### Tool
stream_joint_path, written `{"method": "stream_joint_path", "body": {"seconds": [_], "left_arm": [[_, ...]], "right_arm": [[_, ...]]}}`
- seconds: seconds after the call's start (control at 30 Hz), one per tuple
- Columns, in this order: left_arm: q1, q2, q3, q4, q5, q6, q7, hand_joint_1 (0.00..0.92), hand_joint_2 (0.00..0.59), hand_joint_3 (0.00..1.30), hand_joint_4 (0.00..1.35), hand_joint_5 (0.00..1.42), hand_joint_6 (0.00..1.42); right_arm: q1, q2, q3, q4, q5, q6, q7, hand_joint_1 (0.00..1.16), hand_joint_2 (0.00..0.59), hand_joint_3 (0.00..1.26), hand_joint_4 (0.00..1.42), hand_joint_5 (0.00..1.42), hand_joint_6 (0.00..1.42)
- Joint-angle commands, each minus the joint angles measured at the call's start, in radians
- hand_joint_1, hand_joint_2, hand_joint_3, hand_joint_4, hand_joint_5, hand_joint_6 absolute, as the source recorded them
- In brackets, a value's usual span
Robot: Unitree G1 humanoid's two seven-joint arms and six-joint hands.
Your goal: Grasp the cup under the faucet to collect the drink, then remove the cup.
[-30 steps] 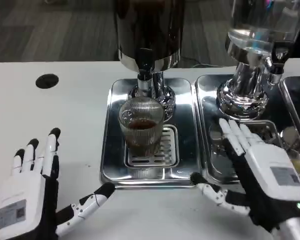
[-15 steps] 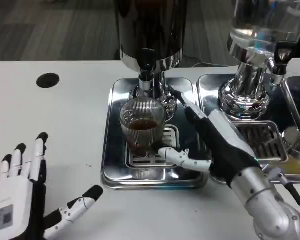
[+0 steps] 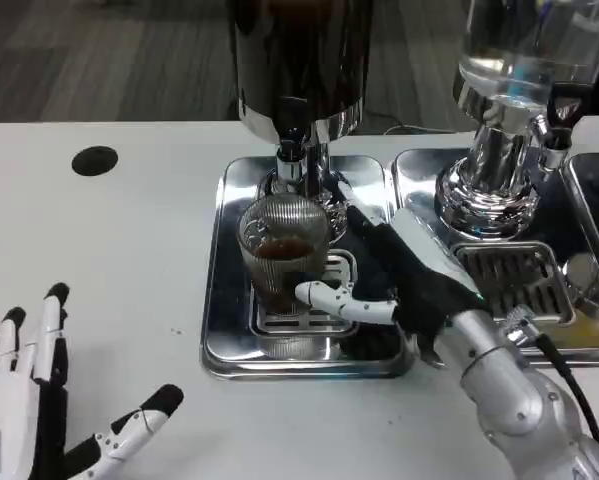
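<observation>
Cup [image 3: 284, 252]: ribbed clear glass, upright on the slotted grate of the left tray [image 3: 219, 330], right under the faucet [image 3: 290, 158]; dark brown drink sits in its lower part.
Table [image 3: 109, 230]: white, smooth and matte, with a round black hole [image 3: 95, 161] off to the far left; grey striped floor shows beyond the back edge.
Left tray: shiny steel, rectangular with rounded corners, mirror bright along the rim.
Dispenser [image 3: 297, 60]: dark tinted cylinder on a chrome collar, faucet dropping straight down from it above the cup.
Second dispenser [image 3: 519, 50]: clear vessel on a fat chrome pedestal, standing on the right tray [image 3: 414, 175], which has its own grate [image 3: 514, 280].
Right hand [image 3: 389, 275]: reaching in from the lower right, silver forearm trailing behind. Its thumb crosses the front of the cup low down, and the other fingers [image 3: 354, 215] run along the cup's right side toward the back. They are still open and nearly straight, not yet closed on the glass.
Left hand [image 3: 29, 395]: low at the near left corner of the table, white back up, black-tipped fingers spread wide, thumb stuck out to the right, holding nothing and well apart from the tray.
In the way: the right hand covers the right half of the grate and part of the tray rim.
Cable: a black lead runs along the right forearm.
</observation>
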Motion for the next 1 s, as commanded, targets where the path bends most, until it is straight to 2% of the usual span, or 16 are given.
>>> {"method": "stream_joint_path", "body": {"seconds": [0.03,0.33,0.83,1.0], "left_arm": [[0.008,0.002,0.013,0.001,-0.013,-0.013,0.012,0.000,0.051,0.00,0.00,0.00,0.00],[0.021,0.011,0.042,-0.001,-0.033,-0.025,0.012,0.000,0.051,0.00,0.00,0.00,0.00],[0.019,0.007,0.057,0.038,-0.043,-0.048,0.016,0.000,0.055,0.00,0.00,0.00,0.00],[0.015,0.005,0.057,0.044,-0.045,-0.047,0.016,0.000,0.055,0.00,0.00,0.00,0.00]], "right_arm": [[-0.050,0.019,0.013,0.032,0.005,0.002,-0.005,0.60,0.194,0.00,0.00,0.00,0.05],[-0.071,0.043,-0.004,0.089,0.028,-0.020,-0.039,0.63,0.192,0.00,0.00,0.00,0.06],[-0.077,0.060,0.011,0.171,0.024,-0.080,-0.105,0.68,0.187,0.00,0.00,0.00,0.11],[-0.080,0.069,0.016,0.180,0.023,-0.100,-0.119,0.70,0.187,0.00,0.04,0.03,0.12]]}}
